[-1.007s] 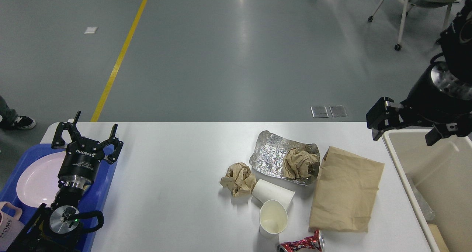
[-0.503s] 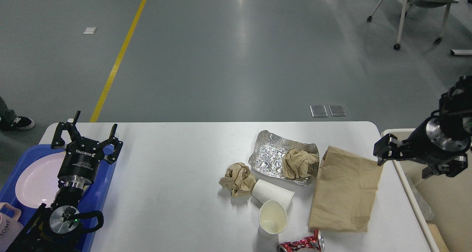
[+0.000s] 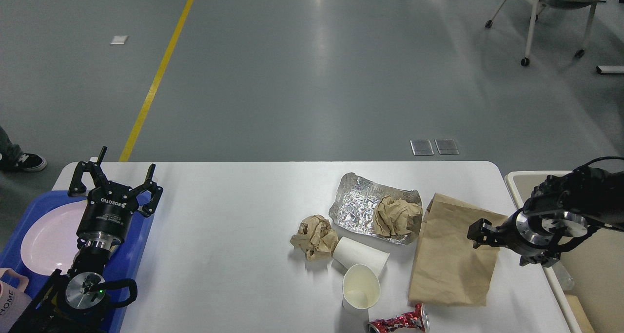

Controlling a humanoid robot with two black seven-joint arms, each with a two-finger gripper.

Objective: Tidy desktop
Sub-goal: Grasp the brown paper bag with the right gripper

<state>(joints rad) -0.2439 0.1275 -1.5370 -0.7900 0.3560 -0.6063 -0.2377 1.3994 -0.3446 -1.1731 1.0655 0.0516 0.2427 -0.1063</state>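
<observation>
While the left gripper (image 3: 117, 179) rests spread over the blue tray (image 3: 141, 240), the right gripper (image 3: 480, 233), its state untellable, hovers over the brown paper bag (image 3: 451, 255) on the desktop (image 3: 234, 235); bag's long axis runs near-to-far; right arm is nearer.

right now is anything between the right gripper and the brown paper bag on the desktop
Nothing visible. The right gripper is over the right part of the brown paper bag, which lies flat on the desktop with nothing on top. The bin is just to its right.
</observation>
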